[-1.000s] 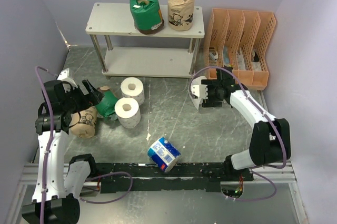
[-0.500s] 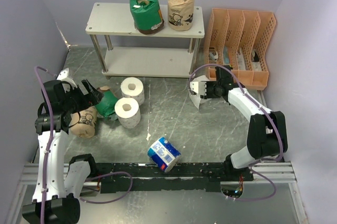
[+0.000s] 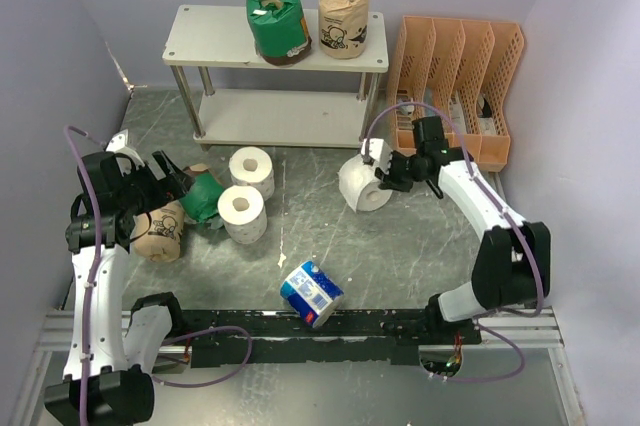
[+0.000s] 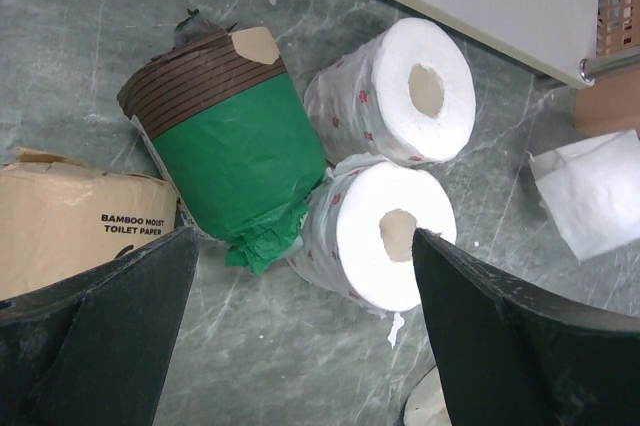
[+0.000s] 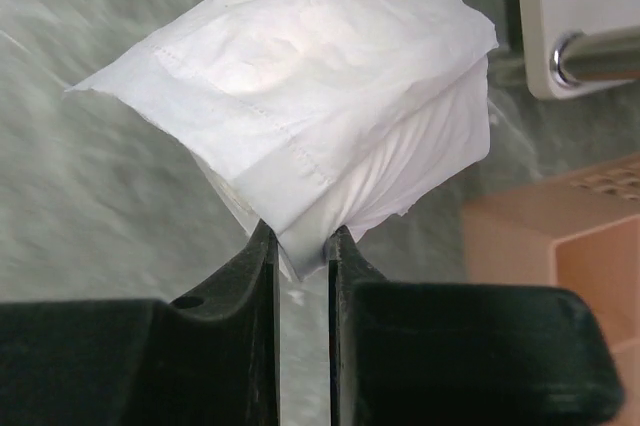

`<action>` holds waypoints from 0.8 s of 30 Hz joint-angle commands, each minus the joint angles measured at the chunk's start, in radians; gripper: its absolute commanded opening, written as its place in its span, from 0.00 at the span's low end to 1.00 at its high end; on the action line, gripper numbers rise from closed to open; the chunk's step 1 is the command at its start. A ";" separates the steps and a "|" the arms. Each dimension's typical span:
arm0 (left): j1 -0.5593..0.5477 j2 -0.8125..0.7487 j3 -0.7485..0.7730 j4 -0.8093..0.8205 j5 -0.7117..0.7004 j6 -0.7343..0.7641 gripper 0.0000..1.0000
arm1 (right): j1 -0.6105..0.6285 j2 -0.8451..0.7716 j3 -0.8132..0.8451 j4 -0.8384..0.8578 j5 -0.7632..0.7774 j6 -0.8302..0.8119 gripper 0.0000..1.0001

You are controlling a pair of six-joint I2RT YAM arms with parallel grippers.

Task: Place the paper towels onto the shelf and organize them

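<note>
My right gripper point(image 3: 384, 175) is shut on the edge of a bare white paper towel roll point(image 3: 361, 185) in front of the shelf's right legs. In the right wrist view its jaws point(image 5: 300, 243) pinch the roll's point(image 5: 300, 106) loose outer layers. The left gripper point(image 3: 177, 184) stands wide open point(image 4: 300, 331) just short of a green-wrapped roll point(image 4: 235, 136), two bare white rolls point(image 4: 400, 86) point(image 4: 375, 236) and a tan-wrapped roll point(image 4: 80, 216). On the top board of the shelf point(image 3: 210, 34) stand a green roll point(image 3: 278, 18) and a tan roll point(image 3: 343, 19). A blue-and-white roll point(image 3: 311, 293) lies near the front.
An orange slotted file organizer point(image 3: 455, 86) stands right of the shelf, close to my right arm. The lower shelf board point(image 3: 280, 116) carries nothing. Purple-grey walls close in the left, back and right sides.
The right gripper has closed on the white roll and pulled it up, so its round end now shows. The left arm and the other rolls have not moved.
</note>
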 commanded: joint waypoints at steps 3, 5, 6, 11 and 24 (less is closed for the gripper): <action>0.018 0.010 -0.007 0.030 0.026 0.004 1.00 | 0.002 -0.156 0.050 0.056 -0.386 0.698 0.00; 0.024 0.014 -0.007 0.030 0.028 0.004 1.00 | 0.006 -0.177 0.056 0.163 -0.378 1.021 0.00; 0.026 0.017 -0.007 0.031 0.029 0.004 1.00 | 0.008 -0.174 0.067 0.184 -0.408 1.119 0.00; 0.035 0.029 -0.007 0.033 0.032 0.004 0.99 | 0.053 -0.129 0.133 0.239 -0.418 1.336 0.00; 0.052 0.021 -0.007 0.030 0.026 0.003 1.00 | 0.082 -0.010 0.111 0.556 -0.142 2.129 0.00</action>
